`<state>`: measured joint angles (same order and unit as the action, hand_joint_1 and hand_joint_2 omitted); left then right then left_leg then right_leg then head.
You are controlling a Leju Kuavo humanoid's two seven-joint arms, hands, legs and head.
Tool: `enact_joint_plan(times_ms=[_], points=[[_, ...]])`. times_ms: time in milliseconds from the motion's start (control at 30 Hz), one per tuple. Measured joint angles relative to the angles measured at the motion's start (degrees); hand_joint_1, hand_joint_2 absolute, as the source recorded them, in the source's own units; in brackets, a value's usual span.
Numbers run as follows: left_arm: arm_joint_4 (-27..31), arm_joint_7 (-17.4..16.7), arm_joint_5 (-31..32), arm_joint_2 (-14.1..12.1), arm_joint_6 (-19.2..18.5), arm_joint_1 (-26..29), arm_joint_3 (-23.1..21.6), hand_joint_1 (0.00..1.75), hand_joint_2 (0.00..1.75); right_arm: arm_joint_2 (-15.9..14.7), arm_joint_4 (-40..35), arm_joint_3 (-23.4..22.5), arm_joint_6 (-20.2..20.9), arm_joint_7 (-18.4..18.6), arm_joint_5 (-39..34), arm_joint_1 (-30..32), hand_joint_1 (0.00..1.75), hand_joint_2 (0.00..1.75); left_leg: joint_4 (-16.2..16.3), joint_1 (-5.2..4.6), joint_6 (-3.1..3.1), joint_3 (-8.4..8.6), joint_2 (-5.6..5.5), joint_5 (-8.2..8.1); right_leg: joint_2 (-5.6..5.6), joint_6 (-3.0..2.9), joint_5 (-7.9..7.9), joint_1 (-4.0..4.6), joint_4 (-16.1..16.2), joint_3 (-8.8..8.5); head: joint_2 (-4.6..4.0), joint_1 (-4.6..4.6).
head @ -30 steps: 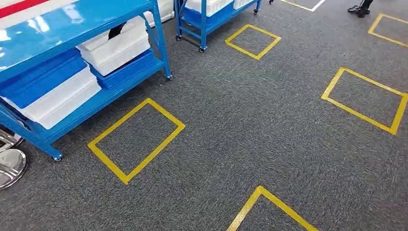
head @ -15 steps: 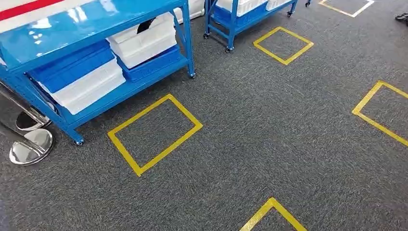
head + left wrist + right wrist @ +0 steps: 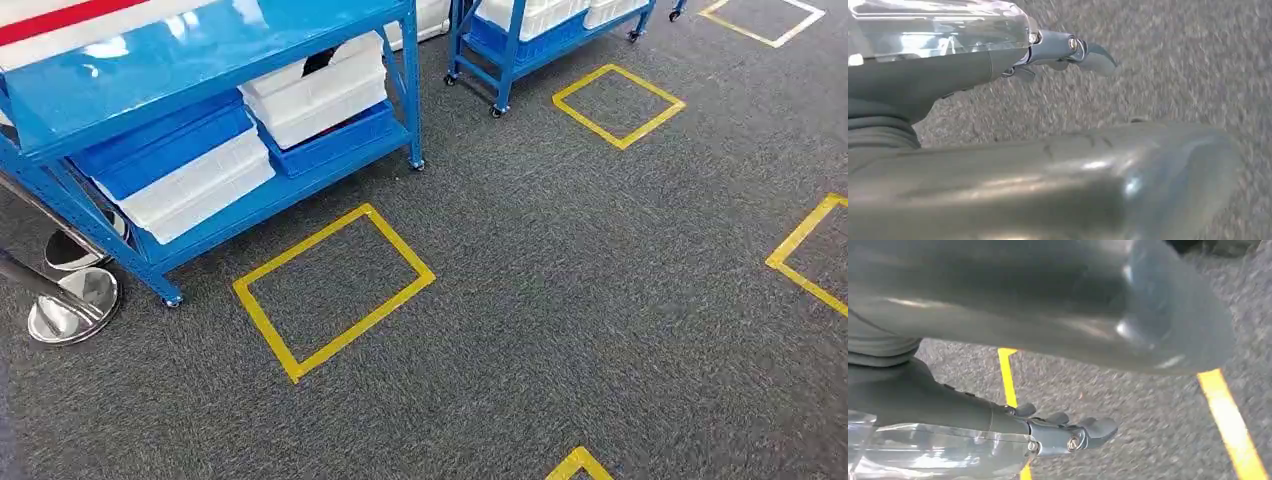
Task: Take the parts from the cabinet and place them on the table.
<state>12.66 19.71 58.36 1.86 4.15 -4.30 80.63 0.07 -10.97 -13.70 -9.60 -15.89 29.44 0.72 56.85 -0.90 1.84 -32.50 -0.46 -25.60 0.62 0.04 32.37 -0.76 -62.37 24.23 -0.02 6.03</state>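
A blue wheeled rack (image 3: 200, 50) with a glossy top stands at the upper left of the head view. Its lower shelf carries stacked white bins (image 3: 320, 95) and blue bins (image 3: 165, 150). No loose parts can be made out in them. My left hand (image 3: 1058, 50) hangs above grey carpet in the left wrist view, fingers stretched out and holding nothing. My right hand (image 3: 1063, 432) hangs the same way over carpet and yellow tape (image 3: 1008, 375), fingers apart and empty.
A second blue rack (image 3: 530, 30) with bins stands further back. Yellow tape squares (image 3: 335, 290) mark the grey carpet. Chrome post bases (image 3: 75, 305) with slanted poles sit at the left, beside the near rack's leg.
The whole head picture has shifted: the camera has moved, and the racks and tape squares now sit further right and lower in the picture. Nothing on the shelves has moved.
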Motion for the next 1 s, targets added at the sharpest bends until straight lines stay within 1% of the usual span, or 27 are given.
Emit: enact_joint_plan(times_ms=[33, 67, 100, 167, 200, 233, 267, 300, 333, 367, 400, 433, 467, 533, 567, 600, 667, 700, 733, 767, 800, 833, 867, 900, 933, 967, 1000], points=[[0.0, -0.3, 0.0, 0.0, 0.0, 0.0, 0.1, 0.0, 0.0, 0.1, 0.0, 0.0, 0.0, -0.1, 0.0, 0.1, 0.0, 0.0, -0.7, 0.05, 0.54, 1.33, -0.02, -0.47, -0.3, -0.08, -0.76, 0.05, -4.4, 2.67, -0.02, 0.0], [0.0, -0.6, 0.0, 0.0, 0.2, -0.1, 0.2, 0.0, 0.0, 0.4, 0.0, 0.0, 0.1, -0.1, 0.1, 0.1, 0.0, 0.0, -1.1, 0.14, 0.65, 2.32, -0.04, -1.06, -0.49, 0.06, -0.3, -0.08, -8.6, 6.08, -0.02, 0.0], [0.0, -0.8, 0.0, 0.0, 0.2, -0.3, 0.3, 0.0, 0.0, 0.4, 0.0, 0.0, 0.1, -0.1, 0.2, 0.1, 0.0, 0.0, -1.3, 0.17, 0.61, 3.32, -0.16, -1.75, -0.51, 0.25, 1.39, -0.19, -11.4, 9.13, -0.02, 0.02], [0.0, -1.0, 0.0, 0.0, 0.3, -0.2, 0.4, 0.0, 0.0, 0.4, 0.0, -0.1, 0.1, -0.1, 0.2, 0.3, 0.0, 0.0, -1.4, 0.42, 0.2, 5.58, -0.59, -3.55, -0.51, 0.69, 6.14, -0.31, -12.9, 13.79, -0.02, 0.02], [-0.1, -1.1, 0.0, 0.0, 0.3, -0.2, 0.5, 0.0, 0.0, 0.4, 0.1, -0.1, 0.1, -0.1, 0.2, 0.5, 0.0, 0.0, -1.4, 0.63, -0.11, 6.97, -0.87, -4.59, -0.5, 0.99, 6.94, -0.45, -11.7, 15.11, 0.0, 0.0], [-0.1, -1.2, 0.0, 0.0, 0.3, -0.2, 0.5, 0.0, 0.0, 0.4, 0.1, -0.2, 0.1, -0.2, 0.2, 0.7, 0.0, 0.0, -1.4, 0.9, -0.33, 8.49, -1.04, -5.7, -0.49, 1.2, 6.21, -0.61, -9.2, 15.72, 0.0, 0.0], [-0.2, -1.4, 0.0, 0.0, 0.3, -0.2, 0.6, 0.0, 0.0, 0.4, 0.1, -0.2, 0.2, -0.2, 0.2, 0.9, 0.0, 0.0, -1.4, 1.15, -0.65, 10.04, -1.14, -6.91, -0.49, 1.52, 3.06, -0.71, -5.7, 15.88, -0.02, 0.0], [-0.2, -1.5, 0.0, 0.0, 0.3, -0.2, 0.6, 0.0, 0.0, 0.4, 0.2, -0.2, 0.2, -0.2, 0.2, 1.2, 0.0, 0.0, -1.4, 1.34, -0.97, 11.38, -1.15, -8.22, -0.48, 1.64, -3.13, -0.85, -1.9, 15.96, -0.02, 0.0], [-0.2, -1.6, 0.0, -0.1, 0.3, -0.1, 0.6, 0.0, 0.0, 0.5, 0.4, -0.2, 0.3, -0.1, 0.3, 1.6, 0.0, 0.0, -1.2, 1.15, -1.44, 12.3, -1.17, -9.5, -0.3, 1.59, -11.59, -0.91, 0.7, 16.58, 0.0, -0.02], [-0.3, -1.6, -0.1, -0.2, 0.3, -0.3, 0.6, 0.0, 0.0, 0.5, 0.5, -0.3, 0.3, -0.1, 0.3, 1.1, 0.0, 0.0, -1.5, 1.13, -1.92, 12.4, -1.26, -10.22, -0.26, 0.68, -9.04, -0.38, 0.1, 16.39, -0.02, -0.04], [-0.3, -1.7, 0.0, -0.3, 0.3, -0.5, 0.6, 0.0, 0.0, 0.5, 0.5, -0.4, 0.4, -0.2, 0.3, 0.8, 0.0, 0.0, -2.3, 1.14, -2.42, 12.9, -1.03, -10.67, -0.57, 0.04, -9.28, -0.33, -0.1, 16.31, 0.0, 0.11], [-0.4, -1.8, 0.0, -0.4, 0.3, -0.7, 0.6, 0.0, 0.0, 0.5, 0.4, -0.4, 0.4, -0.2, 0.3, 0.7, 0.0, 0.0, -1.9, 1.28, -2.98, 13.79, -0.93, -9.89, -0.79, -0.46, -8.58, -0.25, 0.7, 15.81, -0.02, 0.07], [-0.4, -1.7, 0.1, -0.6, 0.3, -0.9, 0.6, 0.0, 0.0, 0.5, 0.5, -0.5, 0.5, -0.2, 0.4, 0.9, 0.0, 0.0, 0.0, 1.26, -3.23, 12.72, -1.0, -7.98, -0.66, -0.97, -8.09, -0.23, 1.1, 14.89, -0.02, 0.07], [-0.5, -1.9, 0.6, -0.8, 0.2, -1.0, 0.6, 0.0, 0.0, 0.5, 0.4, -0.5, 0.5, -0.3, 0.6, 0.9, 0.0, 0.0, 7.9, 1.44, -3.69, 8.81, -0.47, -4.63, -0.63, -1.64, -6.97, -0.47, 2.3, 12.42, 0.0, 0.09], [-0.5, -2.0, 0.7, -0.9, 0.2, -1.0, 0.5, 0.0, 0.0, 0.5, 0.4, -0.5, 0.4, -0.3, 0.7, 0.9, 0.0, 0.0, 13.3, 1.56, -3.86, 4.97, -0.24, -4.49, -0.26, -1.93, -6.17, -0.34, 3.0, 10.82, 0.0, 0.11], [-0.5, -2.1, 0.8, -1.0, 0.2, -0.9, 0.5, 0.0, 0.0, 0.5, 0.4, -0.4, 0.2, -0.3, 0.9, 0.9, 0.0, 0.0, 16.3, 1.53, -4.02, 1.94, -0.16, -6.85, -0.21, -2.02, -5.37, -0.28, 3.5, 9.34, 0.0, 0.11], [-0.5, -2.4, 1.0, -1.2, 0.2, -0.7, 0.5, 0.0, 0.0, 0.5, 0.4, -0.5, 0.1, -0.3, 1.1, 0.9, 0.0, 0.0, 17.7, 1.54, -3.92, -2.27, -0.05, -14.22, 0.07, -2.11, -3.59, -0.06, 4.4, 6.18, 0.0, 0.11], [-0.5, -2.6, 1.0, -1.3, 0.2, -0.7, 0.5, 0.0, 0.0, 0.4, 0.4, -0.5, 0.0, -0.4, 1.2, 0.9, 0.0, 0.0, 16.8, 1.53, -3.61, -3.73, 0.02, -16.78, 0.28, -2.11, -2.62, 0.08, 4.7, 4.62, 0.0, 0.11], [-0.5, -2.9, 1.1, -1.4, 0.2, -0.6, 0.5, 0.0, 0.0, 0.4, 0.4, -0.5, 0.0, -0.5, 1.3, 0.9, 0.0, 0.0, 14.7, 1.49, -3.22, -4.84, 0.09, -17.32, 0.65, -2.09, -1.49, 0.31, 4.9, 2.85, 0.0, 0.11], [-0.6, -1.7, 1.9, -1.3, -1.0, -0.3, 0.5, 0.0, 0.0, 0.2, 0.4, -0.5, -0.1, 0.2, 1.1, 0.9, 0.0, 0.0, 11.9, 1.34, -2.6, -5.5, 0.36, -15.14, 1.12, -2.12, -0.4, 0.6, 5.0, 1.37, 0.0, 0.11], [-0.2, 2.5, 3.9, 0.6, -4.9, 0.9, 0.0, 0.0, 0.0, 0.2, 0.4, -0.6, -0.6, 2.3, 0.2, 1.0, 0.0, 0.0, 8.3, 0.95, -1.42, -6.0, 1.63, -9.12, 1.7, -2.16, 0.77, 0.82, 5.2, -0.1, 0.0, 0.11], [1.7, 7.2, 5.2, 1.5, -8.4, 2.2, -1.0, 0.0, 0.0, 0.2, 0.4, -1.0, -0.8, 3.9, -0.3, 1.4, 0.0, 0.0, 5.0, 0.26, -0.19, -6.48, 3.92, -0.81, 2.08, -2.21, 1.77, 0.55, 5.4, -0.76, -0.02, 0.09], [3.8, 10.3, 3.4, 3.9, -11.5, 4.1, -2.4, 0.0, 0.0, 0.6, 0.4, -1.5, -0.9, 5.0, -0.3, 1.2, 0.0, 0.0, 3.7, -0.73, -0.06, -6.65, 4.63, 2.98, 1.94, -1.64, 3.01, 1.0, 5.0, -2.27, 0.0, 0.11], [8.7, 9.9, -1.1, 5.7, -13.8, 7.1, -5.5, 0.0, 0.0, 0.5, 0.2, -1.8, -1.1, 5.6, 0.1, 0.8, 0.0, 0.0, 3.9, -1.12, -0.7, -5.56, 4.08, 2.28, 2.46, -1.13, 4.34, 1.02, 5.5, -3.38, -0.02, 0.0], [13.8, 6.5, -7.6, 7.8, -13.4, 10.8, -8.9, 0.0, 0.0, 0.5, 0.1, -2.0, -1.1, 6.0, 0.7, 0.9, 0.0, 0.0, 3.6, -0.87, -0.35, -4.88, 3.21, 1.63, 2.39, -0.72, 4.21, 0.69, 5.3, -5.02, -0.02, 0.02], [22.5, 0.3, -18.6, 10.9, -12.6, 15.5, -15.1, 0.0, 0.0, 0.6, -0.2, -2.1, -1.1, 6.2, 1.4, 0.8, 0.0, 0.0, 3.5, -0.76, -0.3, -3.65, 2.92, 0.8, 2.6, -0.35, 3.1, 0.61, 4.0, -4.9, 0.0, 0.07], [27.9, -7.4, -28.2, 12.7, -11.7, 19.2, -21.1, 0.0, 0.0, 0.7, -0.5, -2.2, -1.1, 6.4, 1.9, 0.7, 0.0, 0.0, 3.0, -0.3, 0.21, -2.16, 2.64, 0.43, 2.46, 0.03, 2.11, 0.54, 1.1, -3.82, 0.0, 0.04]])
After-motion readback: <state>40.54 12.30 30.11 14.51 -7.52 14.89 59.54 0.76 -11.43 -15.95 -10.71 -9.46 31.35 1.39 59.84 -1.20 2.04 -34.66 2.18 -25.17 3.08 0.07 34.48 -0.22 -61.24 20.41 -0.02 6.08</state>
